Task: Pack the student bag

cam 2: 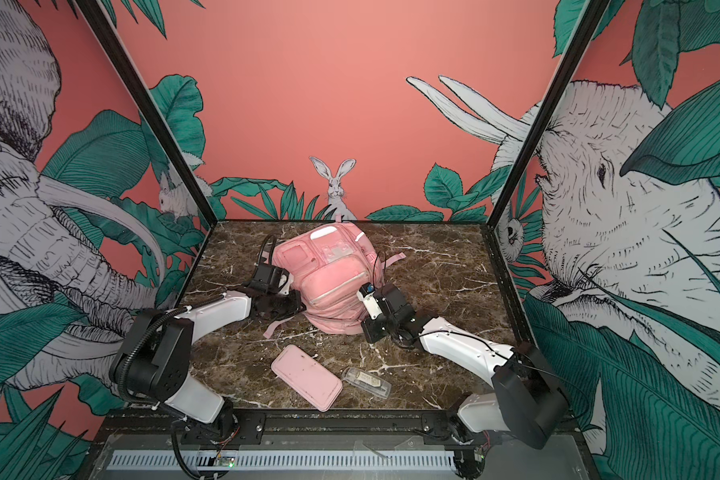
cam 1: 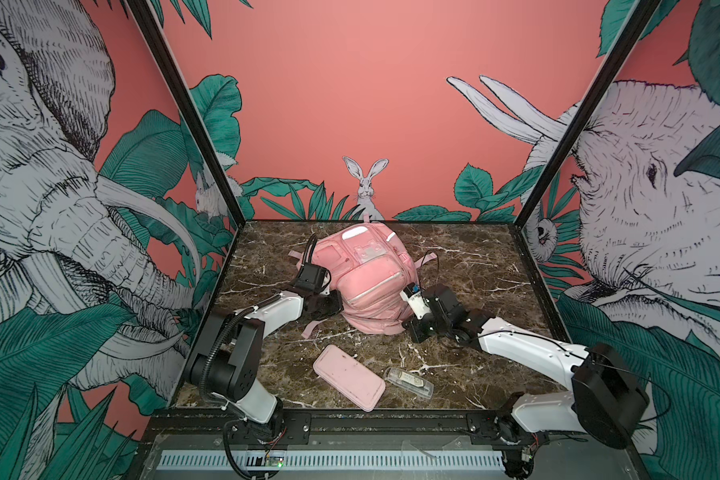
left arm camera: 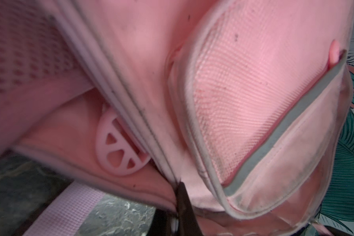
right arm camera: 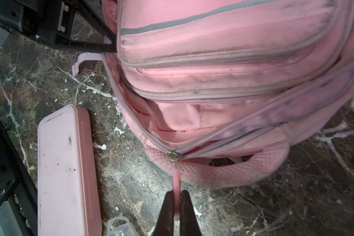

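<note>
Currently noting the student bag (cam 1: 366, 282) lying front-up at mid-bench toward the far wall, long axis running far to near, handle end turned to the near edge. Found the right tool (right arm camera: 177, 206) pinched together on the pink zip pull (right arm camera: 176, 179), pull stretched straight from the metal slider (right arm camera: 173, 156) back to the tips. Found the left tool (left arm camera: 177, 201) closed on the bag's side seam, on the flank facing the left arm, apparently bracing the fabric. Seen in the right wrist view: main compartment gaping on the left arm's side of the slider, zip shut on the side toward the right arm. Judged from that: next move hinging on dragging the slider along the track round toward the right arm's flank, not straight out along the pull; right arm nearer and already holding it. Noted the pink pencil pouch (cam 1: 348, 378) and a clear plastic case (cam 1: 408, 382) waiting on the marble bench (cam 1: 495, 266) by the front edge, near the bag's handle end; touching each other or just beside, cannot tell. Looked for brands or writing: none legible on the bag; label inside the clear case too small to read.
</note>
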You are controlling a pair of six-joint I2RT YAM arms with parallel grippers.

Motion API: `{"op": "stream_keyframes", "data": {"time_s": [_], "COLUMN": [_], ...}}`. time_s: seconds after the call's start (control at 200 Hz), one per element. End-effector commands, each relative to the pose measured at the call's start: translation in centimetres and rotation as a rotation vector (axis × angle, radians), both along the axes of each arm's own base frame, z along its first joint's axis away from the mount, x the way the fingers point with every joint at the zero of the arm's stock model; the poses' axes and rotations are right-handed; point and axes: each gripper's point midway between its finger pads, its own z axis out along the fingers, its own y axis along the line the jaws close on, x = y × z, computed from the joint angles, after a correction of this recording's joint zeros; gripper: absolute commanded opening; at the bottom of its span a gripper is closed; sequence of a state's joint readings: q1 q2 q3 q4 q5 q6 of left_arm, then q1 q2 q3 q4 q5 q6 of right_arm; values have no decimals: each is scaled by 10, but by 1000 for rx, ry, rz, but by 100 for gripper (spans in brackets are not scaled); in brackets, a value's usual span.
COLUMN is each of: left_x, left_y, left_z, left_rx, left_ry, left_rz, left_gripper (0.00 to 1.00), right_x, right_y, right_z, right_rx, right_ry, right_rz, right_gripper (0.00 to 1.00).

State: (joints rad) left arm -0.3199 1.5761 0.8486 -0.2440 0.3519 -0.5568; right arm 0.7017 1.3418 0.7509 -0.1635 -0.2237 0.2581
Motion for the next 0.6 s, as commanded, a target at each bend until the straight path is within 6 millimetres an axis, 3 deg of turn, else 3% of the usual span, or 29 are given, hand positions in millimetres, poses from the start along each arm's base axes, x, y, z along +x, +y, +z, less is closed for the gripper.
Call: {"op": "stream_keyframes", "data": {"time_s": [0.0,0.185,0.36,0.45,0.595], "left_x": [11,14,21,26,43], "left_y": [41,60,68,64,57], "left_z": [7,10,9,7,12], "left_rx": [115,143,142,122,88], "left_ry": [-54,-62,-61,-58,-76], "left_rz": [56,82,102,99,107], "left_gripper": [0,0,0,0,0], "right_x": [15,34,35,31,14], "right_y": [-27,-63,-75,-67,-31], "right_z": [-5,-5,-2,1,18], "right_rx": [-61,-94,-129,-81,32], "right_ry": [1,27,13,31,5], "right_rz": [-98,-199,-207,-182,-75], "right_gripper": [0,0,0,0,0]}}
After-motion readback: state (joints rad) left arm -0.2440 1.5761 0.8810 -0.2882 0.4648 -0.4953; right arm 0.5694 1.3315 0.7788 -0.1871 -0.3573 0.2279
